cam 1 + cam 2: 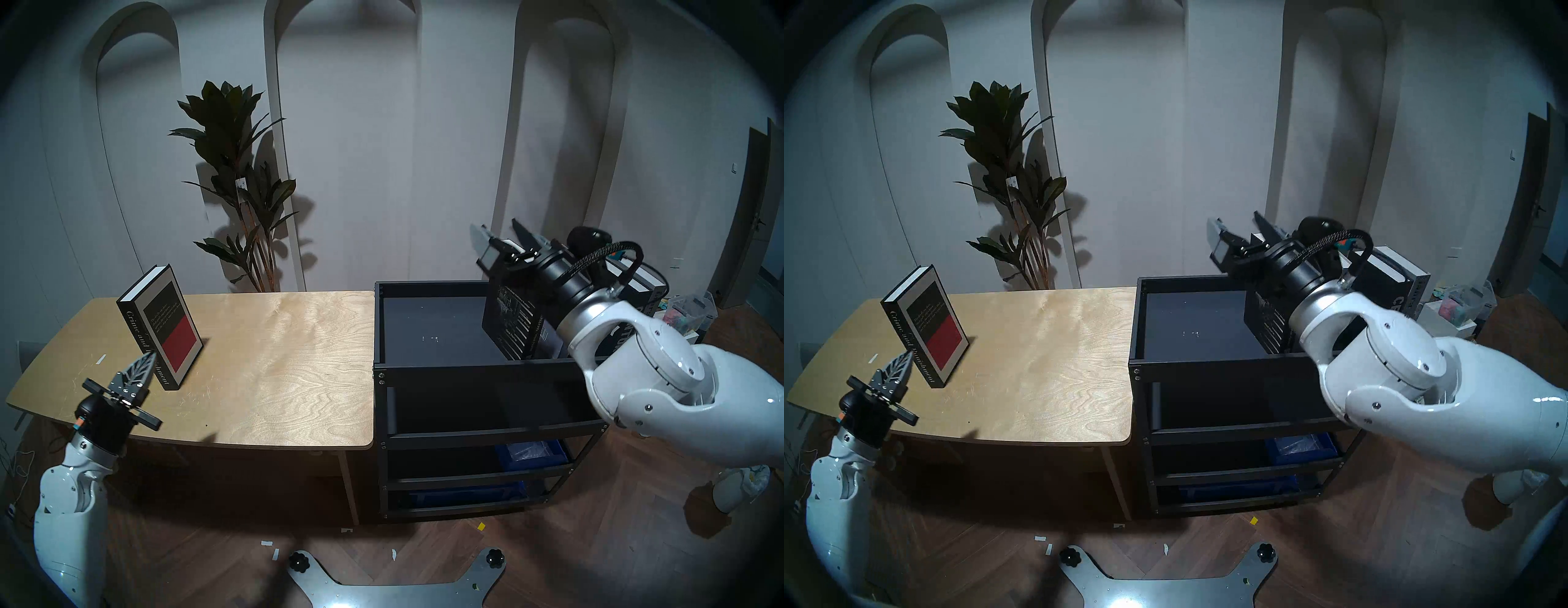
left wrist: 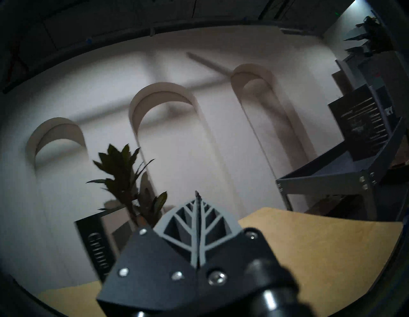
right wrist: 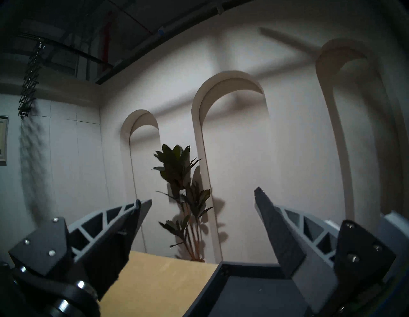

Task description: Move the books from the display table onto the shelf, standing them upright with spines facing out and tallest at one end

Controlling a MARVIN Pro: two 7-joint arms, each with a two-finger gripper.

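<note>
One book, Crime and Punishment [image 1: 165, 327] [image 1: 930, 322], stands upright and leaning on the left of the display table [image 1: 275, 361], its spine toward me. My left gripper [image 1: 144, 358] [image 2: 197, 194] is shut on nothing, just in front of that book's lower left corner. On the shelf [image 1: 466, 369] top tray, at its right end, a black book with white lettering [image 1: 509, 322] stands upright, with more dark books [image 1: 1395, 280] behind it, partly hidden by my right arm. My right gripper [image 1: 496, 227] [image 3: 198, 196] is open and empty above those books.
A tall potted plant [image 1: 242, 182] stands behind the table against the arched wall. Blue bins [image 1: 530, 454] sit on the shelf's lower tiers. A clear plastic box [image 1: 687, 314] sits on a white stand at the far right. My base plate [image 1: 394, 586] is below.
</note>
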